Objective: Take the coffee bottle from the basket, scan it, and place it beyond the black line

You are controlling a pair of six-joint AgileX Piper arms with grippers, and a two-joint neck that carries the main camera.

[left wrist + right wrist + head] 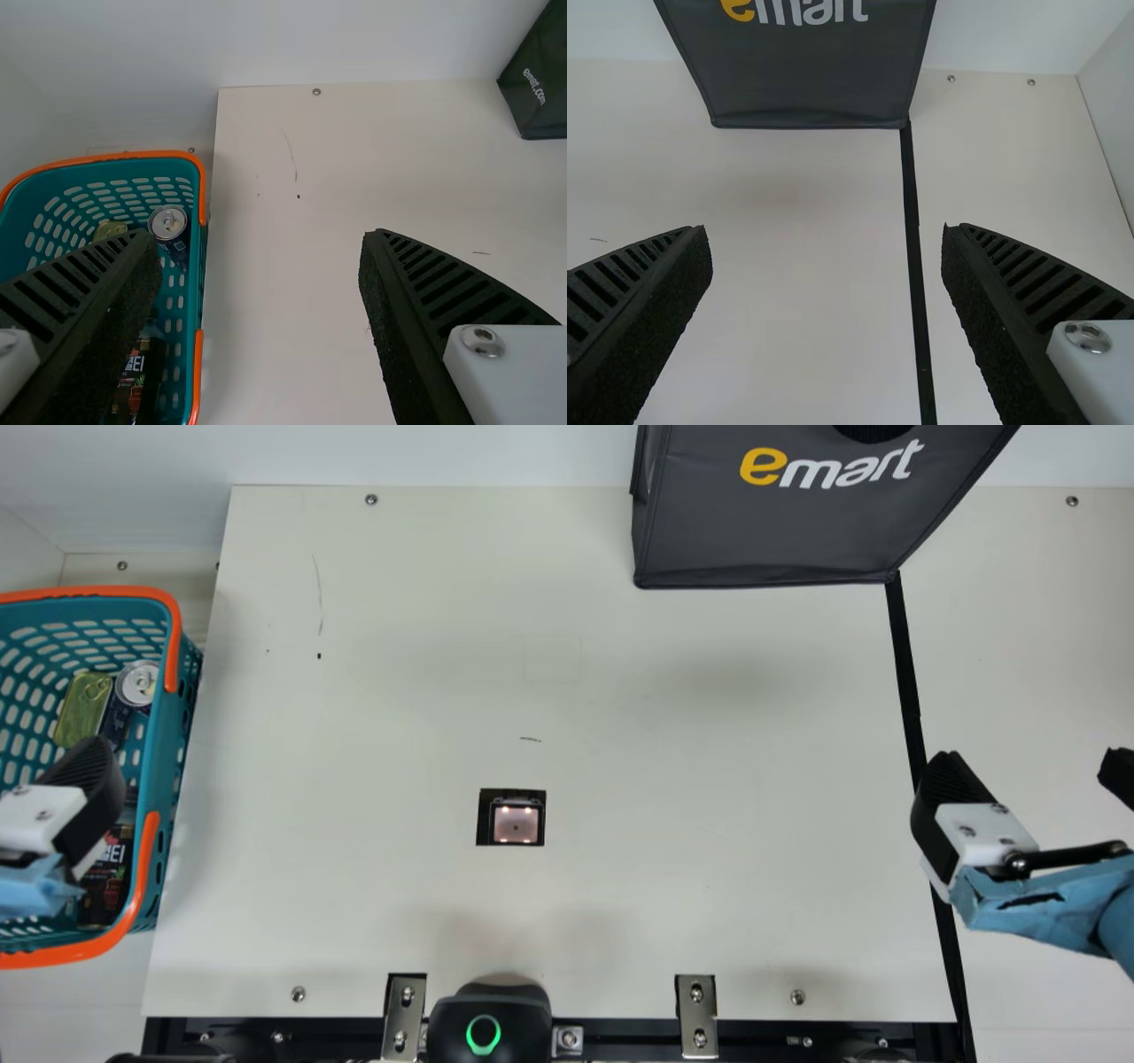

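Observation:
My left gripper [84,788] is over the right part of the teal basket [158,762]; in the left wrist view the left gripper [259,246] stands open, nothing between its fingers. A dark bottle with a printed label [108,877], apparently the coffee bottle, lies in the basket's near part, partly covered by the gripper; the left wrist view shows the bottle [140,376] beside one finger. My right gripper [1032,766] is open above the black line [905,664]. In the right wrist view the right gripper [826,237] spans empty space left of and over the line [914,239]. A lit scanner window [516,824] is set in the table.
A silver-topped can [138,683] and a yellow-green tin [84,707] share the basket. The dark bag [780,522] stands at the back, its corner at the line's far end. A black device with a green ring [489,1019] sits at the front edge.

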